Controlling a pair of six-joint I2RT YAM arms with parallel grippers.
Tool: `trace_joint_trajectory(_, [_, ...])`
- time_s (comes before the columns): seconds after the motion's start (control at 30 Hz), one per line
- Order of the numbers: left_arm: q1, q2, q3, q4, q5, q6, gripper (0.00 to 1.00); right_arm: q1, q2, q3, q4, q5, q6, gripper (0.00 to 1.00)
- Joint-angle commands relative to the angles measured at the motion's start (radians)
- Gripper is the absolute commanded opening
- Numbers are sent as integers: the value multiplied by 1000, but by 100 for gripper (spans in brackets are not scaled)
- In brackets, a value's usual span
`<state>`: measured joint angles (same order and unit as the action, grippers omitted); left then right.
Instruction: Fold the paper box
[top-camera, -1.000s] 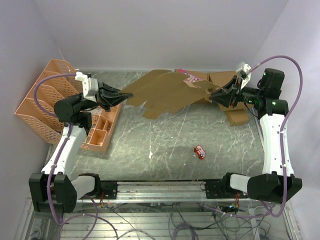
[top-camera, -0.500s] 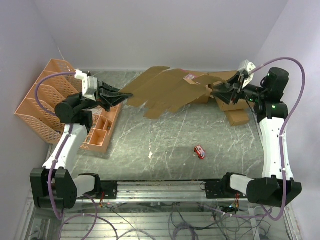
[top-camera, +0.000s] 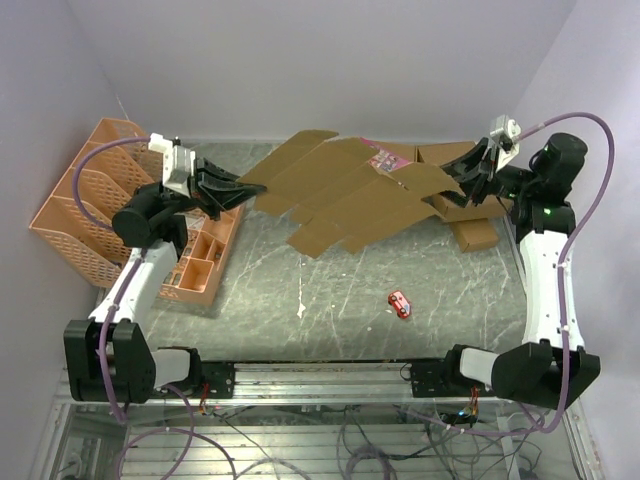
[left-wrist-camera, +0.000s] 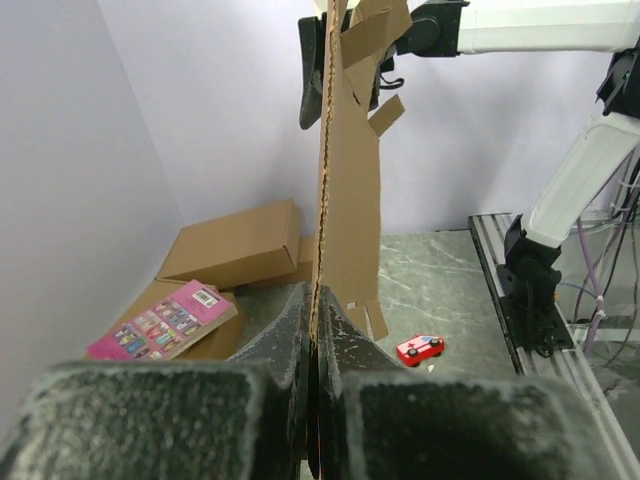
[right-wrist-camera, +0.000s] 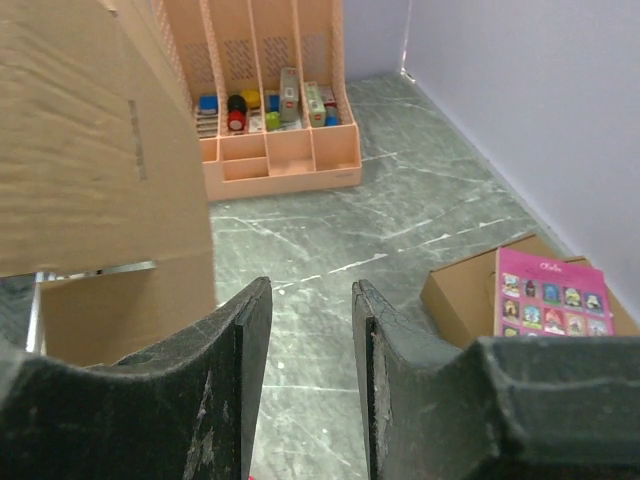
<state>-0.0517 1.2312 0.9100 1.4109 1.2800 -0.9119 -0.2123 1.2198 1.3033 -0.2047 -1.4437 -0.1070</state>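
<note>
The left claw (top-camera: 243, 186) is clamped on one end of the flat brown die-cut cardboard paper box (top-camera: 345, 195), which hangs above the grey bench (top-camera: 330, 290). Its long axis runs away toward the right claw (right-wrist-camera: 310, 295), parted and empty beside the far end.

**Paper box** (top-camera: 350, 190): a single die-cut sheet of plain brown thin cardboard, unmarked.
- **Form:** creased, with many flaps and tabs along its edges.
- **State:** unfolded and opened out flat.
- **Pose:** its long axis runs left to right. It is raised over the far half of the worktop (top-camera: 330, 285) and appears edge-on in the left wrist view.
- **Left end:** clamped between the closed jaws of the left pincer (left-wrist-camera: 313, 300).
- **Right end:** lies just beside the spread fingers of the right pincer (right-wrist-camera: 307, 292), not between them.
</note>
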Motion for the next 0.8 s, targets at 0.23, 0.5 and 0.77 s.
trace_joint_trajectory(0.23, [34,70,47,288,-1,-163,7,-115,-56,46,-150,-76,57,39])
trace_joint_trajectory(0.5, [35,74,51,311,-8,-190,7,-134,-105,-100,292,-107,458,45])
trace_joint_trajectory(0.77, [35,45,43,311,-8,-198,7,-133,-6,21,179,-58,372,39])
